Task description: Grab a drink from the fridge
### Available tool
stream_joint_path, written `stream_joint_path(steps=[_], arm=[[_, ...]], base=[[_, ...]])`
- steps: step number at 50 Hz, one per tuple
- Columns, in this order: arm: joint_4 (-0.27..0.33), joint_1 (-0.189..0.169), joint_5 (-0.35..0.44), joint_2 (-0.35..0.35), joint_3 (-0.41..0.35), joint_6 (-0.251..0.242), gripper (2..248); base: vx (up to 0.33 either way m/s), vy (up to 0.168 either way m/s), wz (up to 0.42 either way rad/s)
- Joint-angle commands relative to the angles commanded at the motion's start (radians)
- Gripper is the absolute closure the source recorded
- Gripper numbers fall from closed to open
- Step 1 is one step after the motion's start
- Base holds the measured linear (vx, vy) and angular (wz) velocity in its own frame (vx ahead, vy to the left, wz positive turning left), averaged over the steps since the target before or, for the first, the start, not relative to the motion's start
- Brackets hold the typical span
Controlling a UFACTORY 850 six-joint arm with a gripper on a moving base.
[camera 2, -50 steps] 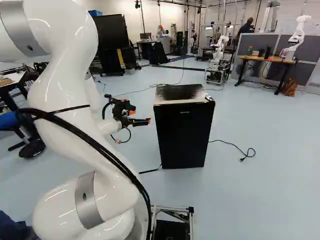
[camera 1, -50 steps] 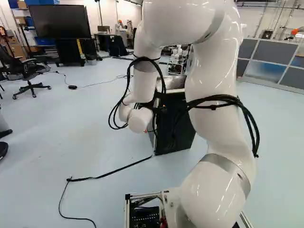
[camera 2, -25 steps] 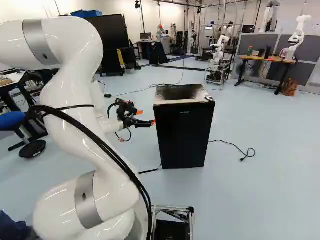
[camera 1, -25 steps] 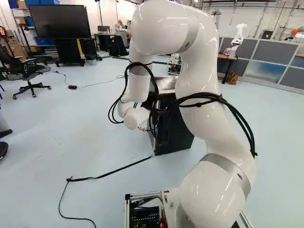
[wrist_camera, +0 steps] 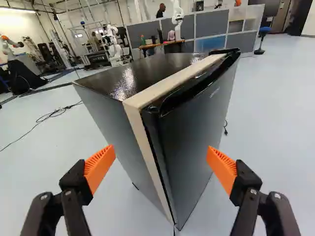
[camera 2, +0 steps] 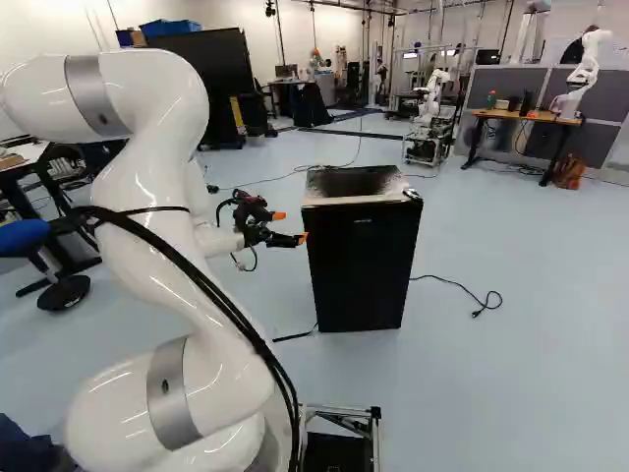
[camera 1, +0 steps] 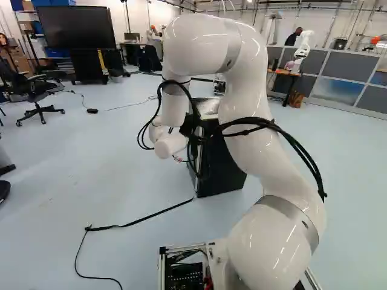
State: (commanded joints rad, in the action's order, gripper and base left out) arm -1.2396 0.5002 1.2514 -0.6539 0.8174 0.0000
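Note:
In the right base view my gripper [camera 2: 290, 228] stands beside the upper left edge of the black fridge [camera 2: 362, 270]. In the wrist view the gripper [wrist_camera: 161, 164] is open with nothing held, its two orange pads wide apart. The small fridge [wrist_camera: 197, 132] rises ahead of and between the fingers, its near vertical corner toward me, with a pale strip between body and door. Its door is closed, and no drink is visible. In the left base view my arm partly covers the fridge [camera 1: 224, 169].
Black cables lie on the floor left of the fridge and to its right. Another robot [camera 2: 428, 108] stands on a cart behind the fridge, and another robot [camera 2: 586, 69] is on a wooden desk [camera 2: 526, 117] by grey partitions. An office chair [camera 1: 37, 96] stands far left.
The arm has lowered at its elbow, and the gripper has moved forward to the fridge's edge, rightward in the right base view. Fridge and base have stayed put.

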Motion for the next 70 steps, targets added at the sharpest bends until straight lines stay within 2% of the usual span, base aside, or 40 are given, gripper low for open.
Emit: stream_joint_path(steps=[23, 51, 70], arm=[[0.0, -0.031, 0.0, -0.016, 0.027, 0.0, 3], [0.0, -0.086, 0.0, -0.017, 0.03, 0.0, 3], [0.0, -0.116, 0.0, 0.016, -0.028, 0.0, 3]], base=[[0.0, 0.0, 0.0], [0.0, 0.0, 0.0], [0.0, 0.0, 0.0]])
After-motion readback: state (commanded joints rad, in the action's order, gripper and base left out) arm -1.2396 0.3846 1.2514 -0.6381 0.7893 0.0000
